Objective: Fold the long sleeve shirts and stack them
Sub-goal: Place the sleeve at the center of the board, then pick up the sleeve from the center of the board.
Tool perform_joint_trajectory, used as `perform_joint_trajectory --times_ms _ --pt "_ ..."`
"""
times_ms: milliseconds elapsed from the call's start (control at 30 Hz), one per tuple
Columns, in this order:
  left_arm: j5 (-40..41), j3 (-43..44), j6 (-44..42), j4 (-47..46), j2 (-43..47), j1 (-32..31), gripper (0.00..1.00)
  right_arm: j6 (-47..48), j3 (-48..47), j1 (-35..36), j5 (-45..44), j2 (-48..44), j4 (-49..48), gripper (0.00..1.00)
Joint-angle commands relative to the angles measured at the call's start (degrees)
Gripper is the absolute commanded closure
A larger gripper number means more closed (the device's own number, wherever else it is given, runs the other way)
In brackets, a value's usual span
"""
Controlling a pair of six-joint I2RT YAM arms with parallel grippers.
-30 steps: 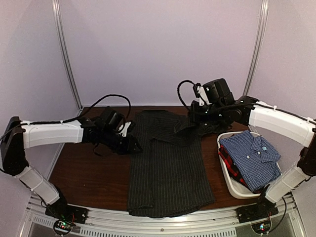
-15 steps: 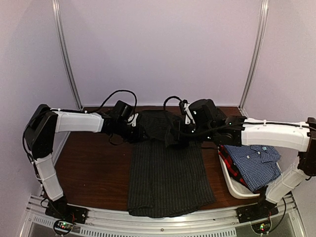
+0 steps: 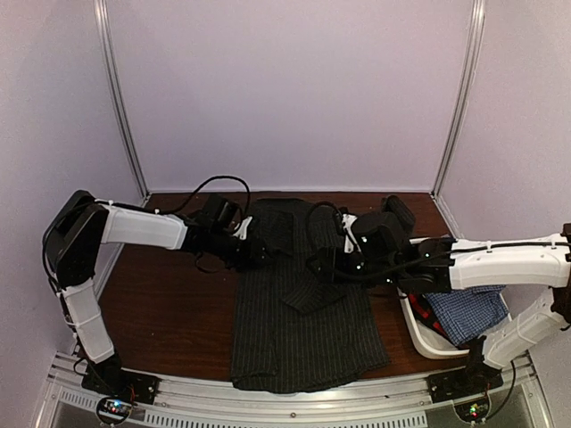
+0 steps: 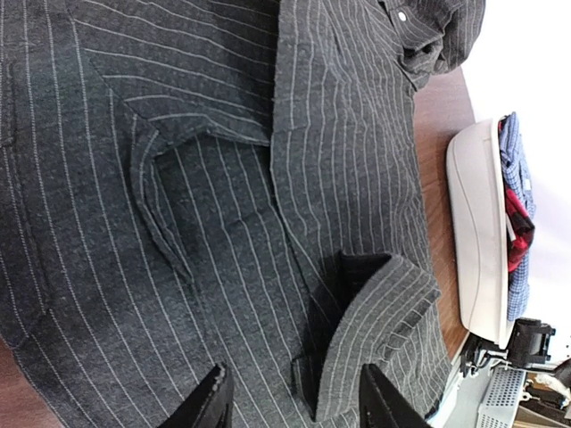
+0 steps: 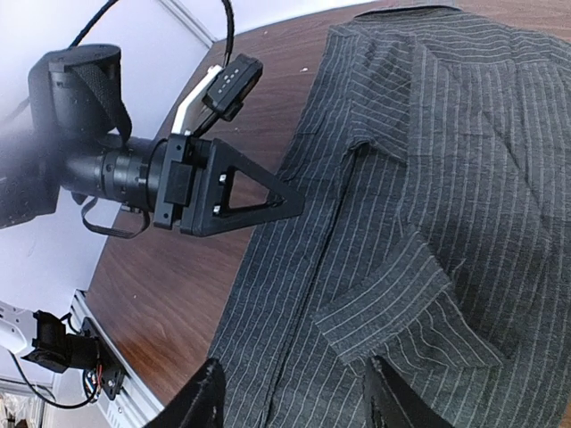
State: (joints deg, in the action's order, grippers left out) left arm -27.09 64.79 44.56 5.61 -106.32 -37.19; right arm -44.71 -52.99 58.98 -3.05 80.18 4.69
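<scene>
Black pinstriped cloth is spread down the middle of the brown table (image 3: 161, 303): the black shirt (image 3: 299, 339) is laid flat, with its collar end at the far side and its hem at the near edge. One sleeve is folded in across the body, and its cuff (image 3: 312, 299) is laid on the front panel (in the left wrist view the cuff's edge is seen turned up a little). The left gripper (image 3: 257, 253) is held at the shirt's left edge; its fingers are shown parted in the left wrist view, with nothing gripped between them. The right gripper (image 3: 323, 264) is positioned over the upper right part of the shirt, just beyond the cuff, and its fingers are likewise spread apart with nothing held. At the right, the white tub (image 3: 417, 332) is set beside the shirt. The blue check shirt (image 3: 464, 312) is seen folded inside it, on top of the red shirt (image 3: 423, 306).
</scene>
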Motion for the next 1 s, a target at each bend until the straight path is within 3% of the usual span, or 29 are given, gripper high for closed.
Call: perform_joint_trajectory --times_ms 0,167,533,967 --pt "-2.07 -0.54 -1.35 -2.00 1.82 -1.25 0.51 4.73 -0.61 0.03 -8.10 -3.08 10.42 0.41" --pt "-3.60 0.66 -1.45 -2.01 0.18 -4.05 0.51 12.27 -4.33 -2.41 -7.25 1.90 16.57 0.38" --pt "3.03 0.49 0.21 2.64 -2.06 -9.36 0.50 25.47 -6.77 -11.65 8.85 11.80 5.95 0.29" --pt "4.41 -3.22 4.61 0.36 -1.95 -12.17 0.46 32.40 -15.44 -15.61 20.04 23.90 5.99 0.33"
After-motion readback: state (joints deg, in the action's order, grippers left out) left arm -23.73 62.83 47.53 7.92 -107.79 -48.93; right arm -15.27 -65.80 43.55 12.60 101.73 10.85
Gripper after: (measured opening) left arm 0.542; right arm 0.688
